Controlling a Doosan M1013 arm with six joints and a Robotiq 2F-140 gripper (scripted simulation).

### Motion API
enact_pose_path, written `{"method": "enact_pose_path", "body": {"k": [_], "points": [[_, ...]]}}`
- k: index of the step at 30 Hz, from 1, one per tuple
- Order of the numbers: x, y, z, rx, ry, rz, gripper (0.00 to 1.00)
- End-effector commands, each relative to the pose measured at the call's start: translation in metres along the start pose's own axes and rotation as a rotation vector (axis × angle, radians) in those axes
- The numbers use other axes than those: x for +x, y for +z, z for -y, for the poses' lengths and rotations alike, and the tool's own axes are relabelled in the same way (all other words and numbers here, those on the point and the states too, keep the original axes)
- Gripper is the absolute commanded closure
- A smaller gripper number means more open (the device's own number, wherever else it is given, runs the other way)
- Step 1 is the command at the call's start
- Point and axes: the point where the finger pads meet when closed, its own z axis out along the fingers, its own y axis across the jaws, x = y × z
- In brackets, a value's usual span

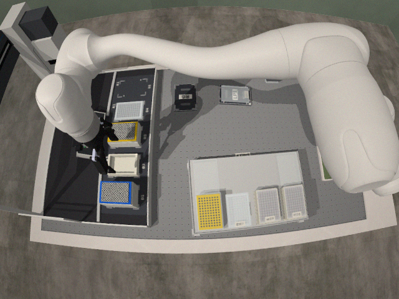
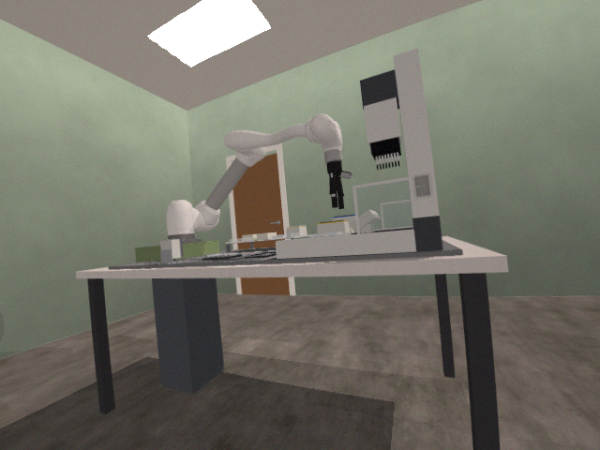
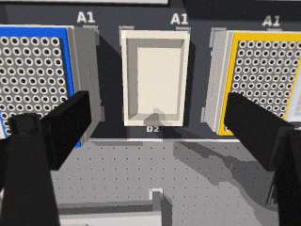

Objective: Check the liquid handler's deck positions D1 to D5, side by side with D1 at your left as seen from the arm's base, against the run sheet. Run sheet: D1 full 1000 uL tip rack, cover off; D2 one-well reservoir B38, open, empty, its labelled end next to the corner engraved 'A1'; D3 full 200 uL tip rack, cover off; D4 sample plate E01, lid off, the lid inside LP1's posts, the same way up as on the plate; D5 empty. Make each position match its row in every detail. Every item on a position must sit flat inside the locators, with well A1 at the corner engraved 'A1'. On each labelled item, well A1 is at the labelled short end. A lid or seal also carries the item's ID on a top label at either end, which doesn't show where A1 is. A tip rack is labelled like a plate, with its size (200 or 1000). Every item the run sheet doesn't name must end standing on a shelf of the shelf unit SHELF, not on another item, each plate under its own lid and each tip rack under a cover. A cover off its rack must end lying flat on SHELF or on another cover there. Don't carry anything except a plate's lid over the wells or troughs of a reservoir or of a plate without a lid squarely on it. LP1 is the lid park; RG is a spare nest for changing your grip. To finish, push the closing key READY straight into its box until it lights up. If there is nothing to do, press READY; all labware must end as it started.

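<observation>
Nearest in the wrist view are the two black fingers of the black tool [image 3: 155,127]. They stand wide apart and nothing is between them, so the tool is let go and holds nothing. From the side, the tool [image 2: 335,193] hangs high over the machine, well above the things below.

Just past the fingers lies the grey dotted tabletop [image 3: 141,169]. Then comes the dark deck with its row of places.

In the middle, straight under the tool, sits the cream one-well tub [image 3: 154,77] at D2. It is open and looks empty. It seems to sit flat between its little corner stops. The white "A1" mark [image 3: 179,19] is at its far end. I cannot see a label on the tub from here, so I cannot tell which end is the labelled one.

To one side is the blue-edged tip rack [image 3: 33,80], with its cover off and rows of tips showing. To the other side is the yellow-edged tip rack [image 3: 263,80], also uncovered. In the top view the white sample plate [image 1: 129,110] sits one place further on.

The job right now looks like checking, so the best thing is to look well before touching. Hold the tool high and steady. Try to get a view of the tub's short ends to find the label. Don't carry anything over the open tub. Only come down if something needs fixing.
</observation>
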Motion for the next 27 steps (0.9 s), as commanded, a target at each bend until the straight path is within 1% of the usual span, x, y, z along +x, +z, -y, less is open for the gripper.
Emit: {"method": "enact_pose_path", "body": {"k": [1, 16, 27], "points": [[0.000, -0.002, 0.000, 0.000, 0.000, -0.002, 0.21], [0.000, -0.002, 0.000, 0.000, 0.000, -0.002, 0.21], [0.000, -0.002, 0.055, 0.000, 0.000, -0.002, 0.21]]}}
